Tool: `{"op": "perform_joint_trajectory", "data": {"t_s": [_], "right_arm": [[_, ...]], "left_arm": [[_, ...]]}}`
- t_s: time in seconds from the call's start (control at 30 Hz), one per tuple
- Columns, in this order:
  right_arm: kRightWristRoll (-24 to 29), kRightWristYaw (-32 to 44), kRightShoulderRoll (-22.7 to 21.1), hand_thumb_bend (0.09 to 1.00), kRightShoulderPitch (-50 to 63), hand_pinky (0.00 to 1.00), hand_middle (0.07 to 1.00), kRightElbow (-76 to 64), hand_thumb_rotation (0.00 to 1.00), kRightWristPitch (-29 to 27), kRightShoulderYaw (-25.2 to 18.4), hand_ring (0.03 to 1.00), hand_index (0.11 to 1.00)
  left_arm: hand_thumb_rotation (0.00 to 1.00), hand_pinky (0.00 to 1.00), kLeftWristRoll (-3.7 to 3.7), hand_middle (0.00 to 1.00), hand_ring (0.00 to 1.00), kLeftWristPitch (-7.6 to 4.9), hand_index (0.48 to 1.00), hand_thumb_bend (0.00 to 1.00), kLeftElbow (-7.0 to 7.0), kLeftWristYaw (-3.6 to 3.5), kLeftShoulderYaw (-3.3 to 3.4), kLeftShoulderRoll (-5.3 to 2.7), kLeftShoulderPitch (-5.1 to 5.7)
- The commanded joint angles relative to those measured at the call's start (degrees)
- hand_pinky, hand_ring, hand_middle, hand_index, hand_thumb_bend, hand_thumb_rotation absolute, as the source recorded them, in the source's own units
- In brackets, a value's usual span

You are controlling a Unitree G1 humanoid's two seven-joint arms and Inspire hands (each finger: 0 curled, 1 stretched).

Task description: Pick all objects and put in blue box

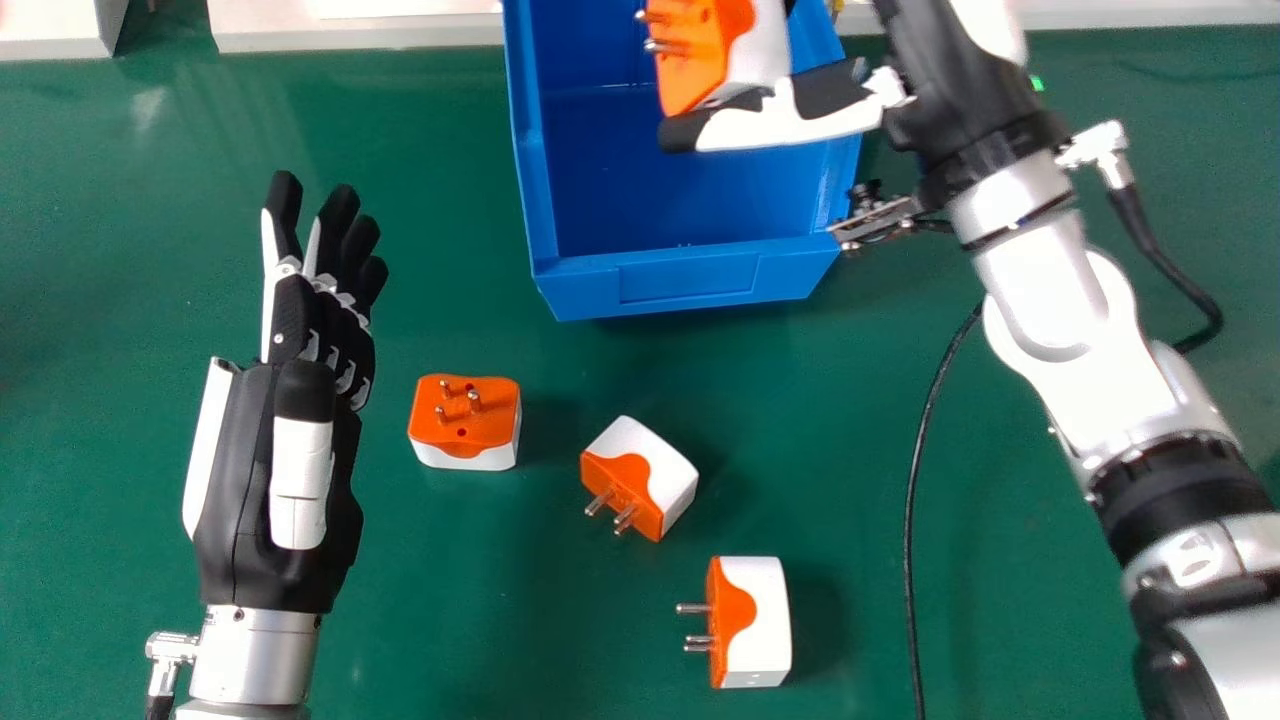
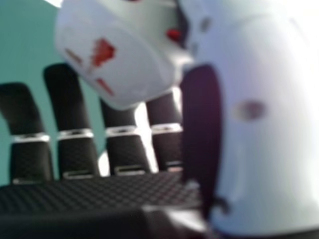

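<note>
A: Quick one. Where's the target?
B: Held plug adapter (image 1: pixel 690 55), in the right hand (image 1: pixel 790 115), over the blue box (image 1: pixel 685 280). Pinched, thumb along its near side, fingers partly bent behind it, not a full fist.
A: Why that grip?
B: Thumb's on the white body, pins stick out toward the view's left, free of the hand. Probably so it drops clean, nothing snagging.
A: Why there?
B: Box mouth is right below, so the step's a release, I'd say. Next: ease lower if there's room, then spread thumb and fingers. Risk: it's chunky and hard-cased, could roll off the thumb or clip the wall.
A: Left hand (image 1: pixel 285 430)?
B: Idle at the view's left, fingers nearly straight, holding nothing. Likely parked aside so the other arm has a clear path.
A: Rest of the job?
B: Three on the counter (image 1: pixel 430 600), near side of the box, well apart from it. Pins-up adapter (image 1: pixel 465 420) beside the idle hand, angled adapter (image 1: pixel 655 480) in the middle, nearest adapter (image 1: pixel 755 620) with pins toward the view's left. Gaps between them should let fingers in one at a time.
A: Progress?
B: Partway at best; three need picking.
</note>
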Motion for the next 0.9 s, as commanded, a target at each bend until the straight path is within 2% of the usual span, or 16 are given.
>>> {"op": "perform_joint_trajectory", "data": {"t_s": [0.0,0.13,0.23,0.53,0.63,0.77,0.87], "right_arm": [[-0.53,-2.12,0.47,0.517,-3.85,0.35,0.49,2.87,0.0,-0.37,0.86,0.415,0.518],[-2.06,-4.05,1.28,0.517,-6.15,0.35,0.492,8.56,0.0,0.74,2.58,0.413,0.518],[-3.14,-5.37,1.81,0.517,-7.45,0.35,0.493,11.84,0.0,1.95,3.9,0.41,0.518],[-7.0,-10.29,2.88,0.516,-9.46,0.37,0.493,16.98,0.0,6.74,8.47,0.4,0.522],[-7.33,-10.68,3.02,0.516,-9.92,0.37,0.492,17.79,0.0,8.3,9.36,0.399,0.523],[-7.3,-10.55,3.22,0.516,-10.48,0.37,0.492,18.68,0.0,9.99,9.82,0.394,0.526],[-7.34,-10.67,3.45,0.515,-11.02,0.37,0.491,19.15,0.0,11.32,10.21,0.392,0.527]], "left_arm": [[0.93,1.0,-0.79,1.0,0.99,-0.96,1.0,0.92,-1.28,-0.31,0.01,0.05,-0.07],[0.93,0.99,-1.24,1.0,0.99,-0.99,1.0,0.92,-1.2,-0.78,-0.06,-0.03,-0.03],[0.93,0.99,-1.27,1.0,0.99,-1.21,1.0,0.92,-0.92,-0.98,-0.1,-0.1,-0.03],[0.93,0.99,-0.85,1.0,0.99,-1.02,1.0,0.93,-1.55,-0.59,-0.03,-0.06,0.38],[0.93,0.99,-0.64,1.0,0.99,-1.19,1.0,0.93,-1.27,-0.45,0.01,-0.06,0.22],[0.92,0.99,-0.81,1.0,0.99,-1.43,1.0,0.93,-0.62,-0.72,0.03,-0.01,-0.24],[0.92,0.99,-0.5,1.0,0.99,-1.46,1.0,0.93,-0.53,-0.5,0.01,-0.04,-0.42]]}}
